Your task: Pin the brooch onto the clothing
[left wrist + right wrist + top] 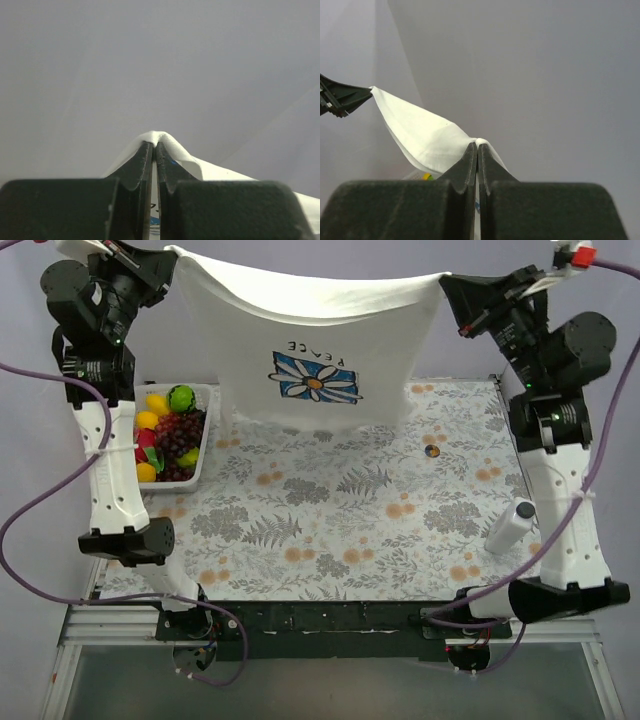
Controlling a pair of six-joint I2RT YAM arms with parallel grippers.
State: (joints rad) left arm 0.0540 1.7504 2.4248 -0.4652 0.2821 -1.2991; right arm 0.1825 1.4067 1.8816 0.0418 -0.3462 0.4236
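- Two claws show in the top view. The left claw (166, 260) and right claw (452, 284) each pinch a top corner of one white T-shirt (300, 325), which hangs stretched between them over the far end of the bench (300, 617).
- One square blue-and-white starburst logo (316, 378) sits on the chest. The tiny lettering by it looks like "PEACE" seen flipped, but I wouldn't swear to it.
- One brooch (432, 451), a tiny round dot, lies on the grey floral cloth (330, 525), near the shirt's lower hem but not touching it.
- One white basket (196, 389) on the left holds mixed fruit, including one dark grape bunch. One white cylinder (511, 524) lies on the right.
- Left wrist view: the claw is pressed together on one raised fold of white fabric, with a sliver of blue print lower down between the fingers (136, 167). No readable writing.
- Right wrist view: same deal, the claw is clamped on a white fold. The shirt runs off to the other claw at the left edge.
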